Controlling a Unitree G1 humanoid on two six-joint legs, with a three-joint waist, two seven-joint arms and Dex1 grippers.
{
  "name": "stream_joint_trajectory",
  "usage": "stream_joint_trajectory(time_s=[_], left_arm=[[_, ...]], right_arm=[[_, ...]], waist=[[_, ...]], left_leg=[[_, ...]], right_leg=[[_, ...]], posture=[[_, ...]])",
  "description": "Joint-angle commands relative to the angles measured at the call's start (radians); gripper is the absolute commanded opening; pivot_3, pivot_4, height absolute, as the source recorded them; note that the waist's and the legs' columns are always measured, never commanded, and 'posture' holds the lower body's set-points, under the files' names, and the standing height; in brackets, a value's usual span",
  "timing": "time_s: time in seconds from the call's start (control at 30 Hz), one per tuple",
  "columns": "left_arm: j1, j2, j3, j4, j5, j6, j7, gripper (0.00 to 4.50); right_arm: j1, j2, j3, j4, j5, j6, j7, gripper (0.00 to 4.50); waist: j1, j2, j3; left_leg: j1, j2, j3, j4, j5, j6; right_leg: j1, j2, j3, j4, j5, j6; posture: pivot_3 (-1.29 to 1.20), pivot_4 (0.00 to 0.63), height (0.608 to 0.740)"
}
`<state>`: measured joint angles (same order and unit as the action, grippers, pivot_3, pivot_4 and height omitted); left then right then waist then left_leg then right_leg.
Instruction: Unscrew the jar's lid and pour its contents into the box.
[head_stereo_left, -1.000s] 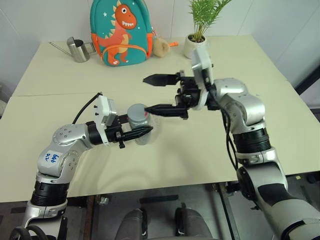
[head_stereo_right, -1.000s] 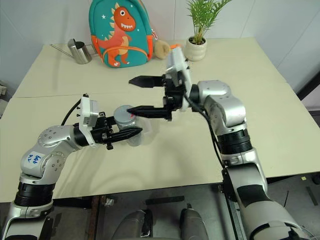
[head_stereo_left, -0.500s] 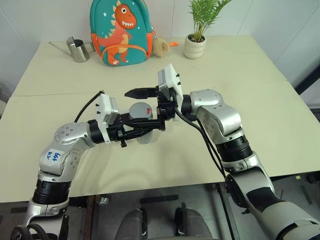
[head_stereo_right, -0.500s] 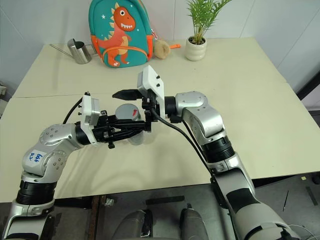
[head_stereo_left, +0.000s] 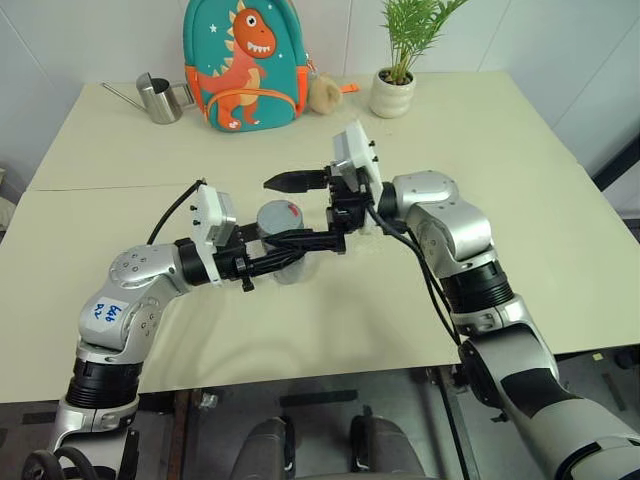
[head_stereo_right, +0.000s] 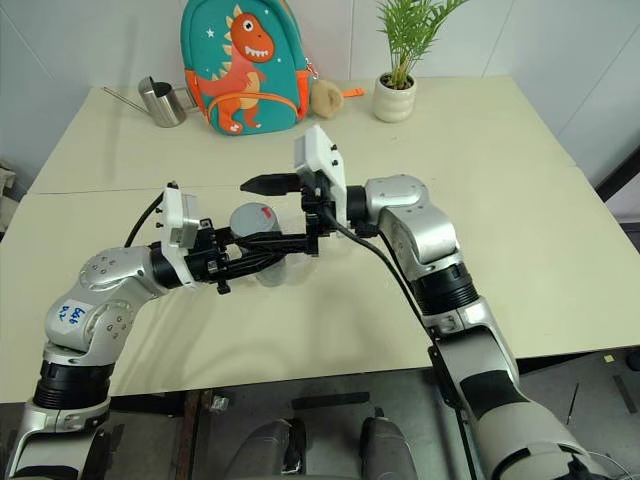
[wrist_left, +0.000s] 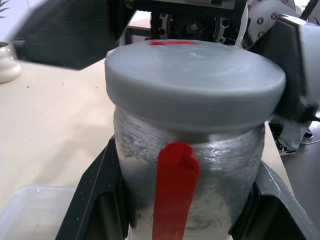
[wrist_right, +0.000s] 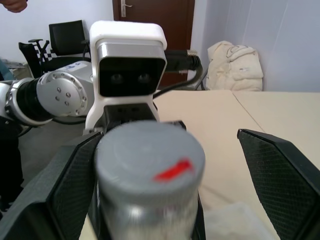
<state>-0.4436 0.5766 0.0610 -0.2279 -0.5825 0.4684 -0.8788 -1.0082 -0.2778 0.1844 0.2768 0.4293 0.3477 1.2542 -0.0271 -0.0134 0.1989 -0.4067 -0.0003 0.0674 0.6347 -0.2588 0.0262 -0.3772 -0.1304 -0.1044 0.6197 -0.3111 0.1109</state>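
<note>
The left gripper (head_stereo_left: 272, 262) is clamped on the jar (head_stereo_left: 281, 255), holding it upright above the table (head_stereo_left: 520, 160), roughly level with the seam between the two tabletops. The right gripper (head_stereo_left: 300, 211) stands wide apart around the lid (head_stereo_left: 280, 214), one finger behind it and one in front (neither pad visibly touching the cap in the right wrist view). Close up, the jar (wrist_left: 190, 175) is a clouded see-through cylinder with a red vertical stripe down its side, and the lid (wrist_left: 192, 82) is a flat grey disc overhanging the jar's wall, with a red dash on top. A corner of the box (wrist_left: 30, 215) shows on the table below the jar. A second ago the right gripper was off to the jar's right and farther back; it has since swung in over the lid, while the left gripper has kept its hold in place.
</note>
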Motion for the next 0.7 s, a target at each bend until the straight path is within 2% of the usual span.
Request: stream_joint_trajectory(time_s=[0.03, 0.47, 0.7], left_arm=[[0.008, 0.009, 0.007, -0.056, -0.016, -0.011, -0.023, 1.92], [0.036, 0.029, 0.027, -0.064, -0.019, -0.008, -0.032, 1.92], [0.033, 0.028, 0.028, -0.062, -0.014, -0.010, -0.034, 1.92]], right_arm=[[-0.025, -0.039, -0.069, 0.033, -0.003, -0.026, -0.014, 4.49], [0.034, -0.163, -0.104, 0.001, 0.040, 0.038, 0.070, 4.49], [0.013, -0.129, -0.110, -0.078, 0.109, 0.102, 0.077, 4.49]], waist=[[0.000, 0.000, 0.000], [0.000, 0.000, 0.000], [0.000, 0.000, 0.000]], left_leg=[[0.000, 0.000, 0.000, 0.000, 0.000, 0.000], [0.000, 0.000, 0.001, 0.000, 0.000, 0.000], [0.000, 0.001, 0.001, 0.000, 0.000, 0.000]], right_leg=[[0.000, 0.000, 0.000, 0.000, 0.000, 0.000], [0.000, 0.000, 0.000, -0.001, 0.000, 0.000], [0.000, 0.000, 0.000, -0.001, 0.000, 0.000]], posture=[[0.00, 0.150, 0.740], [0.00, 0.150, 0.740], [0.00, 0.150, 0.740]])
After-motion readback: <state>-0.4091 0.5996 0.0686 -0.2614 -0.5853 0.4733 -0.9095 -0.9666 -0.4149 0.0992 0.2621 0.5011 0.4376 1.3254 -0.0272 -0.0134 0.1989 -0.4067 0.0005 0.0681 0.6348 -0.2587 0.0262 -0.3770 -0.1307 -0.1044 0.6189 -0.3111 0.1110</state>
